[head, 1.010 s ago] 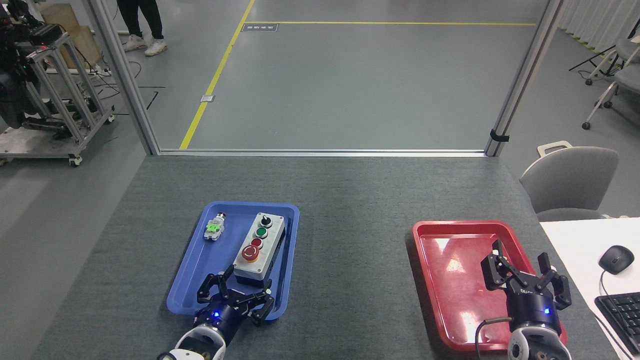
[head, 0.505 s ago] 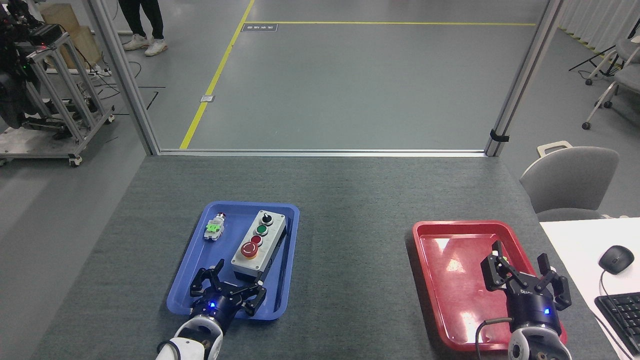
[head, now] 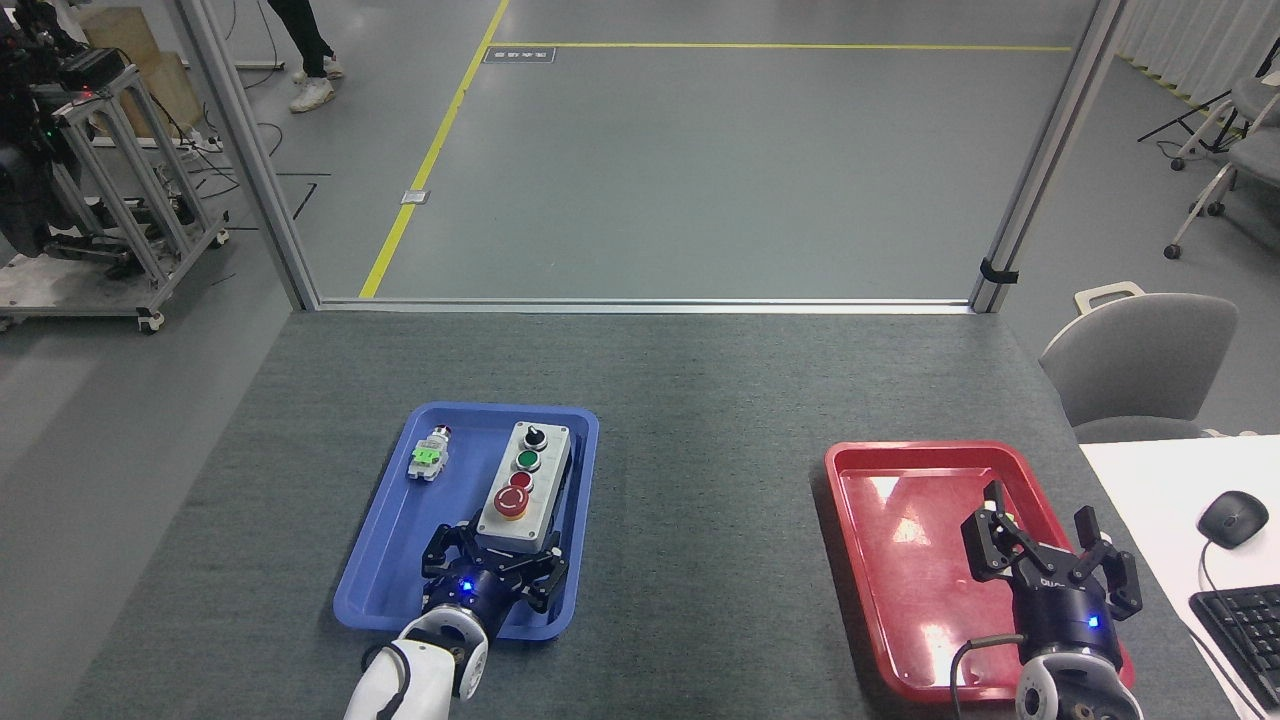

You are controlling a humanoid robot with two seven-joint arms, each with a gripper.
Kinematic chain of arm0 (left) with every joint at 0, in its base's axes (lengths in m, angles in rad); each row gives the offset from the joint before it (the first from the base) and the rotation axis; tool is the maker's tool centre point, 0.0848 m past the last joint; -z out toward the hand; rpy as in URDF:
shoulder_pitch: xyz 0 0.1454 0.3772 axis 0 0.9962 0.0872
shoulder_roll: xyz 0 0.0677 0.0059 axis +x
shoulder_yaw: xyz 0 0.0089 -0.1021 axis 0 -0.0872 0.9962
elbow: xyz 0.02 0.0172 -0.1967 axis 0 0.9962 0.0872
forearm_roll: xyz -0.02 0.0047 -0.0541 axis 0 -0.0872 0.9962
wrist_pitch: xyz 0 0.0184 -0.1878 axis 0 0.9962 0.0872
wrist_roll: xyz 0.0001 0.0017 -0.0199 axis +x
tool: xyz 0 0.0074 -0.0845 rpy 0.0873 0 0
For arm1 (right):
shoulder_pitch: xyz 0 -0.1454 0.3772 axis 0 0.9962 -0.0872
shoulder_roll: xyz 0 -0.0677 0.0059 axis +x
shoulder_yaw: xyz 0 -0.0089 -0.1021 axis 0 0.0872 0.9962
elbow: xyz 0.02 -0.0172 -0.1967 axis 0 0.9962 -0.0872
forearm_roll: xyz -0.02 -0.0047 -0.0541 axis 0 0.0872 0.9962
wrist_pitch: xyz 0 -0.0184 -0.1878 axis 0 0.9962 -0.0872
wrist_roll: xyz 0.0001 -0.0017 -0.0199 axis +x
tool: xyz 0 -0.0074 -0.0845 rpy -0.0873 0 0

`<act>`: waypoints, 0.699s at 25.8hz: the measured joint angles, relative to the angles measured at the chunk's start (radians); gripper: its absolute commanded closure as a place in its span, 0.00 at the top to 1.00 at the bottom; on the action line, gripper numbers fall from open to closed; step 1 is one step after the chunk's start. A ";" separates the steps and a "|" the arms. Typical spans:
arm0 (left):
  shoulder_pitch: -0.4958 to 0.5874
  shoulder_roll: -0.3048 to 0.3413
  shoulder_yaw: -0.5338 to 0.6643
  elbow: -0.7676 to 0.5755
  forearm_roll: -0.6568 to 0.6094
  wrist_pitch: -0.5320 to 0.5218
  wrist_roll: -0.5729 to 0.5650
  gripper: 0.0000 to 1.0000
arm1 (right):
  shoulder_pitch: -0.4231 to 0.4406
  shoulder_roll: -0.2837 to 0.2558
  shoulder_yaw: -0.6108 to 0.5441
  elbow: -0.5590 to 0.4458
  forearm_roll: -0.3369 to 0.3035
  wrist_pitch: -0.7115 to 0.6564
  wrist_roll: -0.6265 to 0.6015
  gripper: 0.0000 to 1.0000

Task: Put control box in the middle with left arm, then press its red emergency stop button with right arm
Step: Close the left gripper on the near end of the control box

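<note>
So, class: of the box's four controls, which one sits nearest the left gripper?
The big red button with the yellow ring, last in the control box's row. It is closest to the left gripper; the black knob is farthest.

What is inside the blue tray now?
The blue tray holds the control box and a small silver-and-green part. The left gripper covers the box's near end, so contact there is hidden.

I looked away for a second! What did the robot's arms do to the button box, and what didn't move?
The left gripper slid rightward and up to the near end of the control box, its claws now at both sides of it; a firm hold isn't clear. The box swung straighter inside the blue tray. The right gripper, red tray and small green part stayed put.
</note>
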State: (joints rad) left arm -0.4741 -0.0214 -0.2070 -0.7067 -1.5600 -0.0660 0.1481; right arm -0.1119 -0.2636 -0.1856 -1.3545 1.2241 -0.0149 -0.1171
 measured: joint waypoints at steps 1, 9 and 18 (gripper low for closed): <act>-0.012 -0.005 0.000 0.018 0.000 0.000 0.000 0.99 | 0.000 0.000 0.000 0.000 0.000 0.000 0.000 1.00; -0.075 -0.029 0.000 0.086 0.001 0.009 0.000 0.75 | 0.001 0.001 0.000 0.000 0.000 0.000 0.000 1.00; -0.108 -0.017 0.002 0.102 0.009 0.016 -0.004 0.00 | -0.006 0.003 0.001 -0.001 0.000 0.001 0.000 1.00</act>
State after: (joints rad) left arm -0.5826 -0.0384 -0.2051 -0.6048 -1.5505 -0.0500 0.1441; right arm -0.1175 -0.2605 -0.1845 -1.3555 1.2241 -0.0139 -0.1168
